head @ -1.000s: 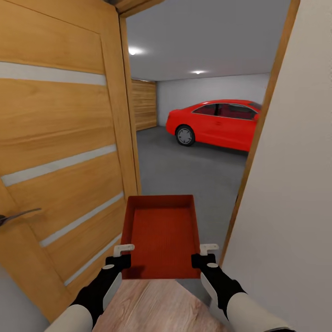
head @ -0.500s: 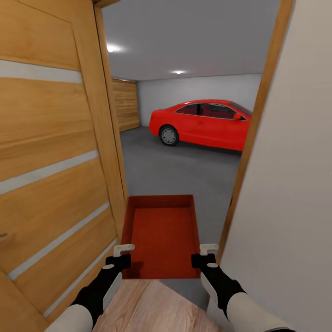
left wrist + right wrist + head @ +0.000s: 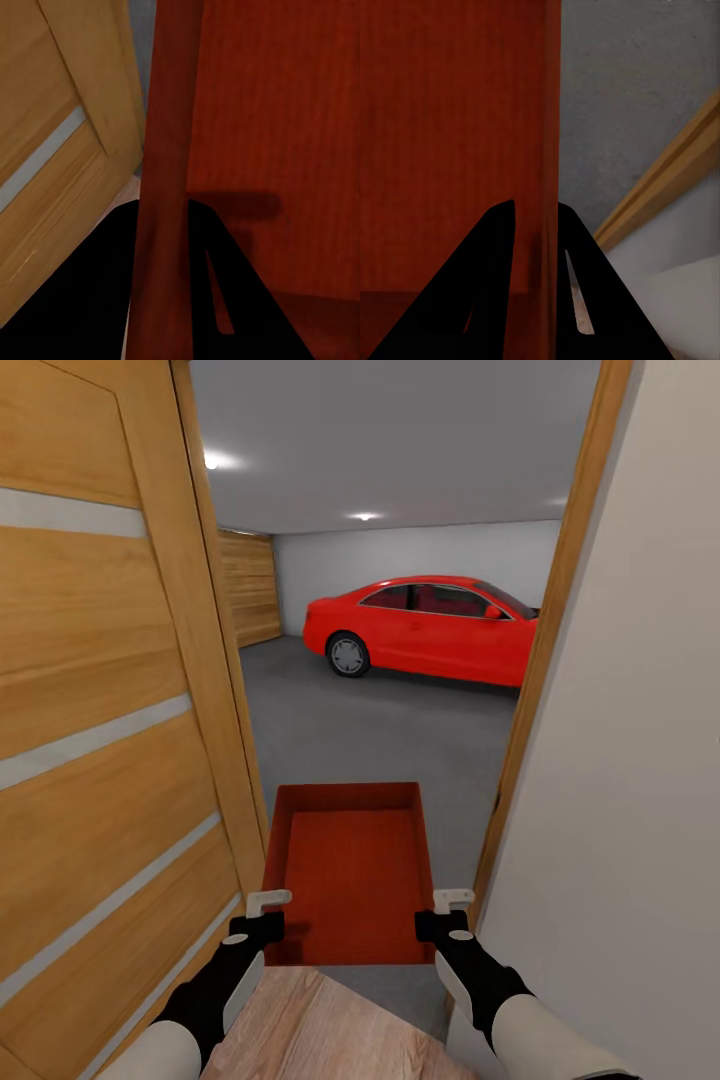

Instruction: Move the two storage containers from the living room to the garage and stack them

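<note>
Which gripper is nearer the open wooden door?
Left. The left gripper clamps the container's door-side wall beside the door; the right gripper clamps its far wall.

1. I held the storage container (image 3: 350, 870) out in front, left claw (image 3: 262, 916) on its left wall, right claw (image 3: 445, 915) on its right wall.
2. The door (image 3: 110, 710) stood to my left, the wall (image 3: 630, 760) to my right.
3. The car (image 3: 425, 628) sat beyond the doorway, on the garage floor (image 3: 380, 730).

grey garage floor (image 3: 380, 730), red car (image 3: 425, 628) parked
</note>
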Available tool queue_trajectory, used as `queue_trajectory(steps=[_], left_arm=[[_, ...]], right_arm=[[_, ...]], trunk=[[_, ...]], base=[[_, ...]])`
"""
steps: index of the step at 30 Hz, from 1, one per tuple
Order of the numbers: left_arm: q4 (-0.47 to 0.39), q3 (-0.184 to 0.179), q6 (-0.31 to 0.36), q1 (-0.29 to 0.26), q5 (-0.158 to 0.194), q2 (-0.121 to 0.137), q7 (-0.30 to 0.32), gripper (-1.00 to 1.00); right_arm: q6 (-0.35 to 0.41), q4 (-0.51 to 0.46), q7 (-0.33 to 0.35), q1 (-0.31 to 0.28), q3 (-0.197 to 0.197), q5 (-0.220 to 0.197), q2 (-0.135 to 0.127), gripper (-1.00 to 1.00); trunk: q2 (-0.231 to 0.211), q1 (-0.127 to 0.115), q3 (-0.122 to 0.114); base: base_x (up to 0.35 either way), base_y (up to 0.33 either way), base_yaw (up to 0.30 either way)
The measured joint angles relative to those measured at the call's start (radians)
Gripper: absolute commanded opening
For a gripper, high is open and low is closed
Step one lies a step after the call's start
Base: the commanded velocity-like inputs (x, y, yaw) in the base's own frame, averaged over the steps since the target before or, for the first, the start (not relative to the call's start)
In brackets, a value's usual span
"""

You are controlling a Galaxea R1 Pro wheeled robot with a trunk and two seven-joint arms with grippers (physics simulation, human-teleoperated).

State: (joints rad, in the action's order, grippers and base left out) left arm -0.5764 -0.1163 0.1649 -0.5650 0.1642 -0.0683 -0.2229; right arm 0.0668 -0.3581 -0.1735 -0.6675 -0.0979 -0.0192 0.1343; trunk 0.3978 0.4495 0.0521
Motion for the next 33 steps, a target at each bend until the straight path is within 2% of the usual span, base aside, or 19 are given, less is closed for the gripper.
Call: queue_trajectory(steps=[11, 23, 33], left_arm=[[-0.001, 0.000, 0.000, 0.000, -0.001, 0.000, 0.000, -1.00], [-0.004, 0.002, 0.004, 0.000, -0.003, 0.000, 0.000, -1.00], [-0.001, 0.001, 0.001, 0.000, -0.001, 0.000, 0.000, -1.00]], right_arm=[[0.000, 0.000, 0.000, -0.001, 0.000, 0.000, 0.000, -1.00], [0.001, 0.000, 0.000, 0.000, 0.001, 0.000, 0.001, -1.00], [0.000, 0.000, 0.000, 0.000, 0.000, 0.000, 0.000, -1.00]], trunk=[[0.000, 0.000, 0.000], [0.000, 0.000, 0.000], [0.000, 0.000, 0.000]], base=[[0.000, 0.000, -0.005], [0.078, 0.064, -0.203], [0.026, 0.022, -0.023]])
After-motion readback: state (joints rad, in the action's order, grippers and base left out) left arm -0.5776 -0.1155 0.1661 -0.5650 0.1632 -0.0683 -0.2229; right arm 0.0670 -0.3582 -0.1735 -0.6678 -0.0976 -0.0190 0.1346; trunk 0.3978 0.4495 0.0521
